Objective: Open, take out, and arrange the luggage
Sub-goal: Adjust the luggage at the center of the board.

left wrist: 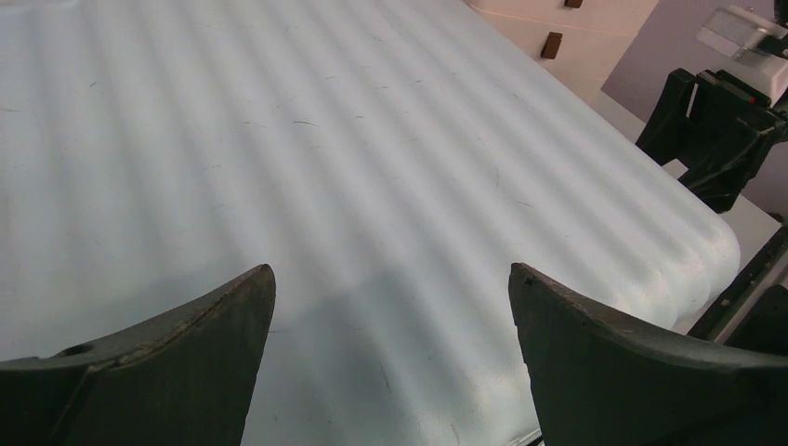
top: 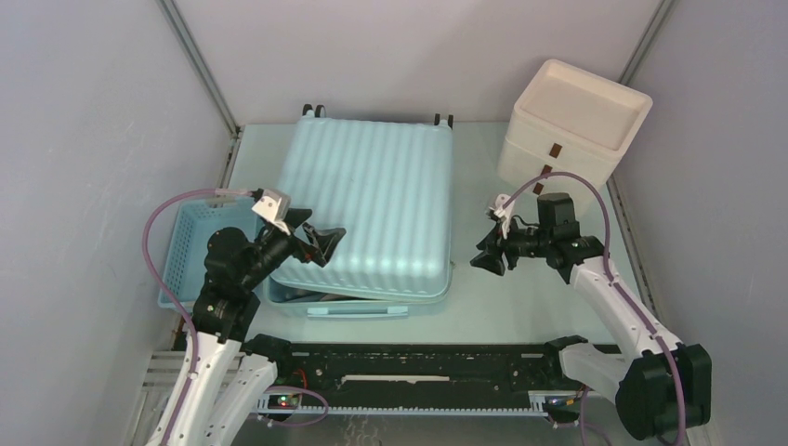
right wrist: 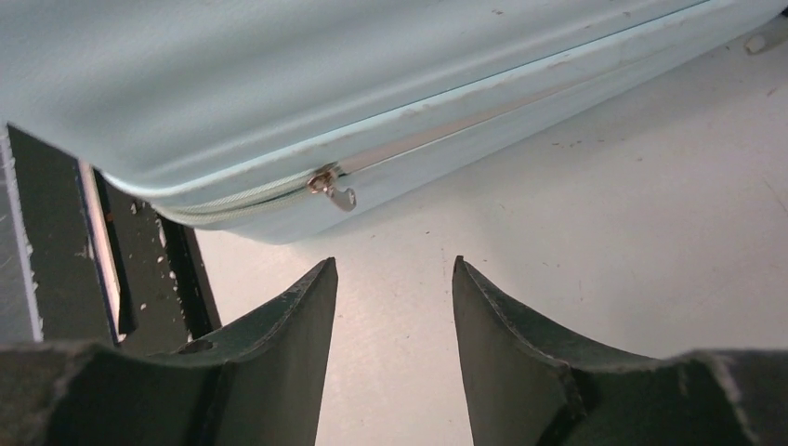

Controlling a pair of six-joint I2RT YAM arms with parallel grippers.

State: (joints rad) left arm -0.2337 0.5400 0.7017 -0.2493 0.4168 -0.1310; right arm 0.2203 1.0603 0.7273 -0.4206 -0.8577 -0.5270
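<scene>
The left gripper (top: 324, 242) hangs wide open over the near-left corner of the mint suitcase (top: 376, 195), which lies flat mid-table, lid seemingly ajar. The right gripper (top: 486, 256), fingers parted and empty, faces its zip pull (right wrist: 333, 189).

The 2 white-and-black arms flank the pale mint-blue ribbed hard-shell suitcase (top: 372, 186). The left arm (top: 226, 274) bends over the suitcase's near-left corner, its black left gripper (top: 321, 244) spread wide just above the lid, holding nothing. The right arm (top: 613, 299) stretches toward the suitcase's right side, its right gripper (top: 484, 257) partly apart, empty, not touching it.
</scene>
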